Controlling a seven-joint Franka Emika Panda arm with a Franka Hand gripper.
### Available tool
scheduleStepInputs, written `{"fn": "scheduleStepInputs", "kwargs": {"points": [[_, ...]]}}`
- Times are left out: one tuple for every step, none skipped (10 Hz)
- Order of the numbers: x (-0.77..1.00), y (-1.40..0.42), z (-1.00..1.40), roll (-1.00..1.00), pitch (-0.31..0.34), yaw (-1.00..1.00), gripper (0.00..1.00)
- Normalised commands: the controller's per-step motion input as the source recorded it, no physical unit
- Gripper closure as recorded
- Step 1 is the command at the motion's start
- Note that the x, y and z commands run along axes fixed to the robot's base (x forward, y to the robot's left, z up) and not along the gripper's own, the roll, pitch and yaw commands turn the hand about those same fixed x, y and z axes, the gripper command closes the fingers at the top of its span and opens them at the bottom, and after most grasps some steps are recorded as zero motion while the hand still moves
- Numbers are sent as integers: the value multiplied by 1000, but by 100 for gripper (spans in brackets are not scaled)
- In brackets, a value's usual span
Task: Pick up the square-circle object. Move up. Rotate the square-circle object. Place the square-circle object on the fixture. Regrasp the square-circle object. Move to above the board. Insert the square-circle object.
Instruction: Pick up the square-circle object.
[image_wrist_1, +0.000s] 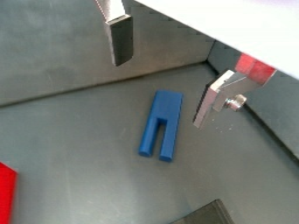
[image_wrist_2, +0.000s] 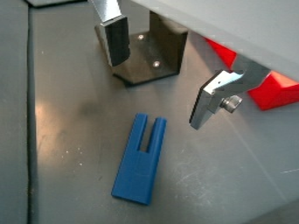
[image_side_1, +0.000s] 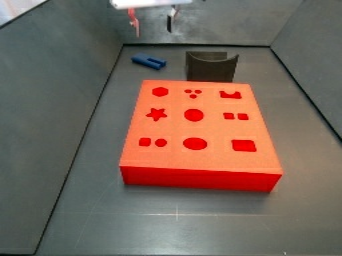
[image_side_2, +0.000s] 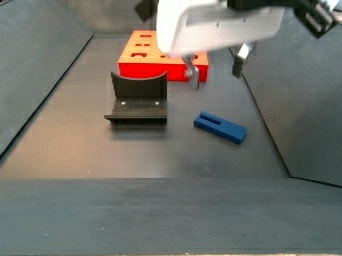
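Above the blue peg, the pincer (image_wrist_1: 163, 79) hangs with its two silver fingers (image_wrist_1: 121, 39) spread wide and nothing between them; in one wrist view the dark fixture shows through the gap between the plates. From that stance I judge it is lining up for the first pick, the plates set to come down either side of the piece.

The square-circle object (image_wrist_1: 162, 125) lies flat on the floor (image_wrist_2: 70, 131), just under the pincer and apart from both fingers. Its forked end, the two short legs, shows plainly in a wrist view (image_wrist_2: 142, 157). Lying flat and alone like that, it should be easy to close on across its narrow width.

In a side view the fixture (image_side_2: 138, 97) stands at about nine o'clock from the peg (image_side_2: 221, 126), near but not touching, its open side free to receive the piece later. Beyond it, at roughly twelve o'clock, is the board (image_side_2: 150, 55). The board's (image_side_1: 197, 135) top carries a star, circles, squares and a rectangle cut into it, all still unfilled.

No brand, label or writing can be read on anything I can see
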Motion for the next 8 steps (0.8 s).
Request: {"fn": "scheduleStepInputs", "kwargs": {"points": [[391,-40,-743,-109,123,0,0],[131,0,-677,-166,66,0,0],[0,0,-620,-167,0,180,0],[-257,14,-603,-114,-106,446,0],[-409,31,-566,-124,-183,554,0],[-334,0,-511,-119,-234,577,0],[-326,0,-346,-61,-234,520,0],[-57,0,-254,0,-57,314,0]]}}
